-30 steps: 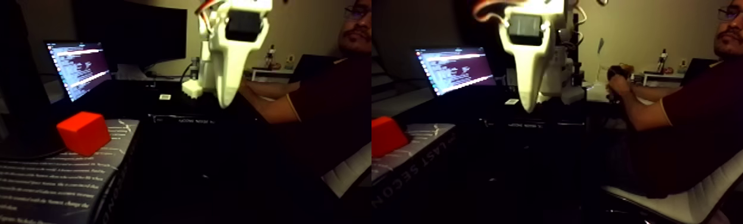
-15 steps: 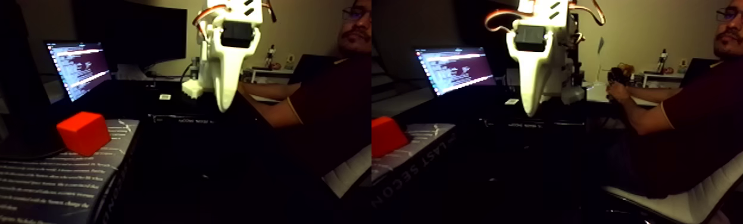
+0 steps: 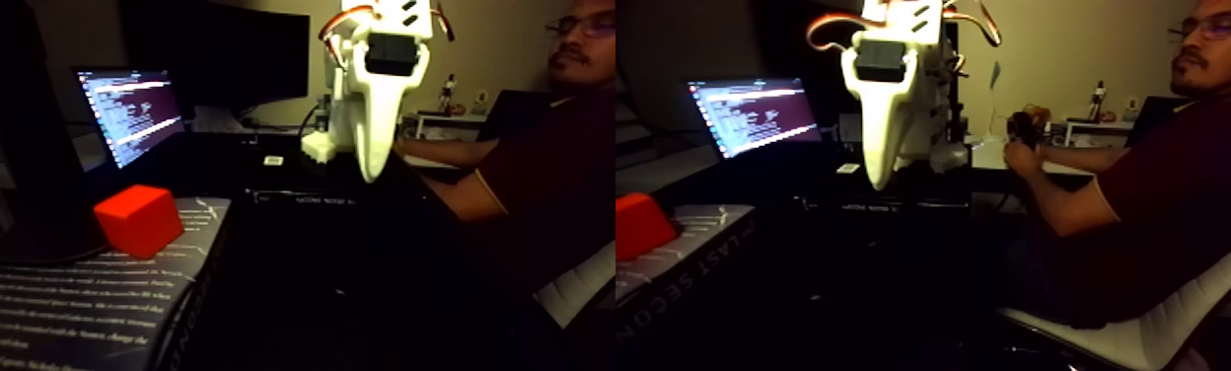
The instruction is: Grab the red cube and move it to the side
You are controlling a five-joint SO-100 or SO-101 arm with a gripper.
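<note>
Probably light, rigid, matte red cube (image 3: 138, 220) on a printed book (image 3: 71, 296): best pinched across opposite flat faces; white gripper (image 3: 375, 173) aloft, clench or release indiscernible.

A lit laptop (image 3: 130, 113) stands behind a printed book (image 3: 81, 296); a person (image 3: 1166, 187) sits right.

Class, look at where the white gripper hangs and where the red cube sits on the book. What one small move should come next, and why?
Probably swing the gripper left in this fixed view and lower it toward the red cube. The gripper hangs in the air, holding nothing, well apart from the cube resting on the book.
</note>
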